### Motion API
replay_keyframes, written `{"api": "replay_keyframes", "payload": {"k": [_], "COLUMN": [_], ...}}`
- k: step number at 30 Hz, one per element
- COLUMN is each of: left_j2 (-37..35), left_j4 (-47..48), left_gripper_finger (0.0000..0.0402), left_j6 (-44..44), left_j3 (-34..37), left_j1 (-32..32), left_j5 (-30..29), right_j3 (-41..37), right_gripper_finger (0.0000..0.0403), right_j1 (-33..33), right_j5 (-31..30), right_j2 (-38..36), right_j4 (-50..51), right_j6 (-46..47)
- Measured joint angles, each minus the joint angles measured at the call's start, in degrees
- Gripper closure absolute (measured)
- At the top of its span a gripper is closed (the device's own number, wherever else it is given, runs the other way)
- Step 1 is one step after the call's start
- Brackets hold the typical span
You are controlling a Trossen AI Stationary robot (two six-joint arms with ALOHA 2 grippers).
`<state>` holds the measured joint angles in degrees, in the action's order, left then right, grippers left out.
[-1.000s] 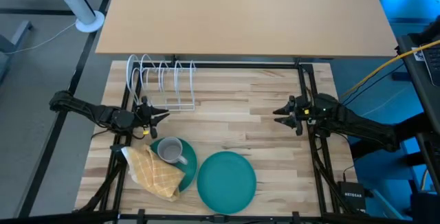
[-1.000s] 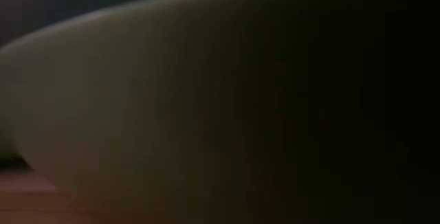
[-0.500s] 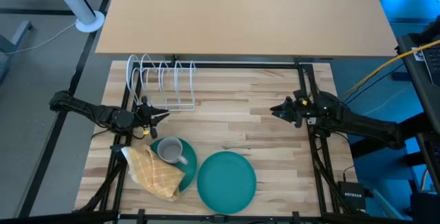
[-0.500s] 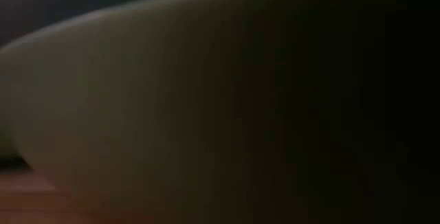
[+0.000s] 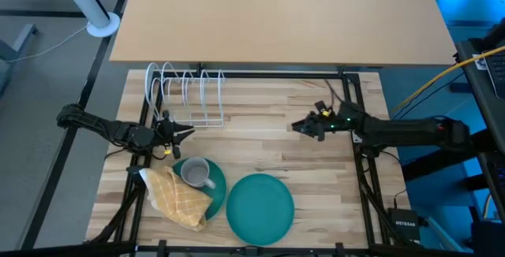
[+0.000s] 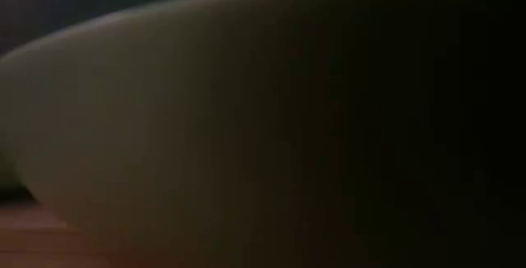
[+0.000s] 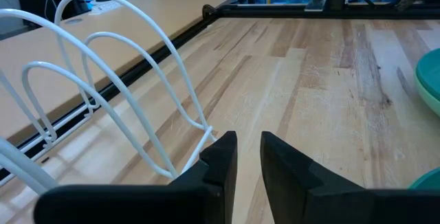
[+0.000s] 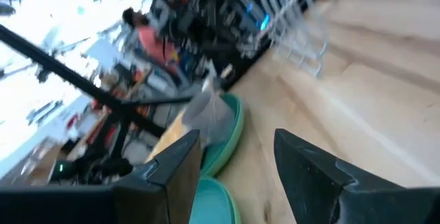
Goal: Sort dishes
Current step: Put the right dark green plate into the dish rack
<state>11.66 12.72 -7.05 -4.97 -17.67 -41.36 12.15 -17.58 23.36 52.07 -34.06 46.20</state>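
A teal plate (image 5: 260,207) is lying flat on the wooden bench (image 5: 260,143) at its near edge, about midway across. Just to its left a second, lighter green plate (image 5: 215,184) is sitting with its rim touching or nearly touching the first. A small grey mug (image 5: 195,173) is standing upright on that green plate, its handle pointing toward the teal plate. A yellow checked cloth (image 5: 177,198) is lying crumpled over the left part of the green plate and spilling onto the bench beside it.

Farther back on the left, a white wire rack (image 5: 187,91) is standing at the far edge of the bench with no dish in its hoops.

The left pincer (image 5: 188,132) is hanging at the left side, between the rack and the green plate, touching neither; in the left wrist view its fingers (image 7: 221,157) are sitting close together with a narrow gap and nothing between them.

The right pincer (image 5: 297,126) is reaching in from the right over bare wood, well apart from the plates. Its fingers (image 8: 180,161) are partly open and pinching nothing.

In the low view a plate's rim (image 6: 246,128) is filling nearly everything.
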Motion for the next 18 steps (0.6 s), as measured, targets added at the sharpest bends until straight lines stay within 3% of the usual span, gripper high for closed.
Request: {"api": "replay_keyframes", "payload": {"k": [3,8,18], "left_j2": [0.0,0.0,0.0], "left_j4": [0.0,0.0,0.0], "left_gripper_finger": [0.0343,0.0343,0.0343], "left_j6": [0.0,0.0,0.0], "left_j3": [0.0,0.0,0.0], "left_j1": [0.0,0.0,0.0], "left_j5": [0.0,0.0,0.0], "right_j3": [3.0,10.2,28.4], "right_gripper_finger": [0.0212,0.0212,0.0212], "right_j1": [1.0,7.3,20.1], "right_j5": [4.1,4.4,-9.7], "right_j2": [6.6,16.2,31.2], "right_j4": [0.4,6.7,27.9], "right_j6": [-2.2,-11.0,-27.7]}}
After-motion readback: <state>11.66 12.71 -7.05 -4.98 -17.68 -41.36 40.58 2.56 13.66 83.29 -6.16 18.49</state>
